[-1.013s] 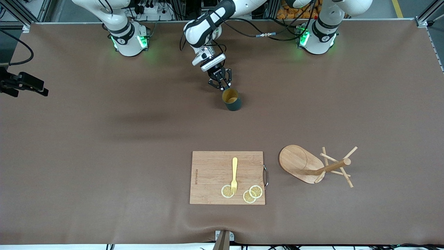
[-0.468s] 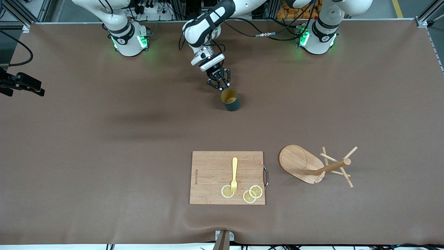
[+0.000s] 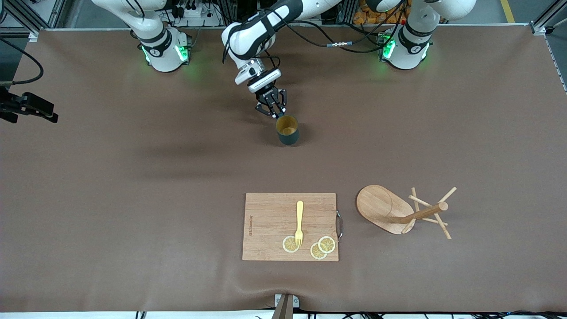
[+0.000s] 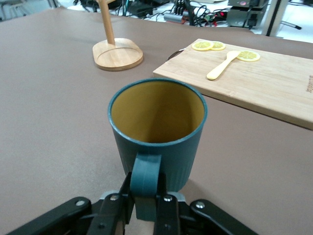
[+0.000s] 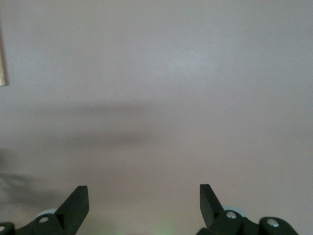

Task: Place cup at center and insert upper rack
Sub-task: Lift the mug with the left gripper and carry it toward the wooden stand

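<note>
- The cup (image 3: 288,130) is held upright just above the brown table (image 3: 133,199), farther from the front camera than the cutting board (image 3: 290,226) and roughly in line with it; its tan inside faces up.
- Since a second ago the cup has moved a little toward the right arm's end of the table, and it now is more squarely in line with the cutting board than it did.
- The left gripper (image 3: 273,111) is clenched on the cup's loop handle (image 4: 145,182); in the left wrist view its dark fingers (image 4: 116,208) press the handle from both sides.
- The left arm has swung with the cup, its wrist shifted the same way.
- The upper rack (image 3: 401,211) stands upright just beside the cutting board's handle end, toward the left arm's end of the table, unmoved.
- On the cutting board a yellow fork (image 3: 299,223) and three lemon slices (image 3: 322,247) lie as before.
- The right gripper (image 5: 144,205) hangs high over bare table with its fingers spread wide and nothing between them; that arm waits.
</note>
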